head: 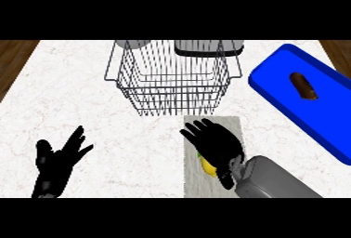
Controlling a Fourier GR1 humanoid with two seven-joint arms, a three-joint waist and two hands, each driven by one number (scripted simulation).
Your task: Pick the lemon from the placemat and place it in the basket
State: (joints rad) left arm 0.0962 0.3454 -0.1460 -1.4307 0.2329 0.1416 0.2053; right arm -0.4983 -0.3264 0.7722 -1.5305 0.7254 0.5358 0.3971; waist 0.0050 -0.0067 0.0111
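Observation:
A yellow lemon (207, 167) lies on the grey placemat (231, 123) near the counter's front, and only its left side shows. My right hand (218, 143) hovers right over it, palm down, fingers straight and pointing toward the basket, thumb beside the lemon's lower edge. I cannot see whether the hand touches the lemon. The wire basket (171, 76) stands just beyond the placemat with nothing visible inside. My left hand (58, 161) rests open at the lower left, fingers up, far from both.
A blue tray (274, 81) lies slanted at the right with a dark brown object (303, 86) on it. Two grey containers (208, 47) stand behind the basket. White marble counter stretches between my left hand and the placemat.

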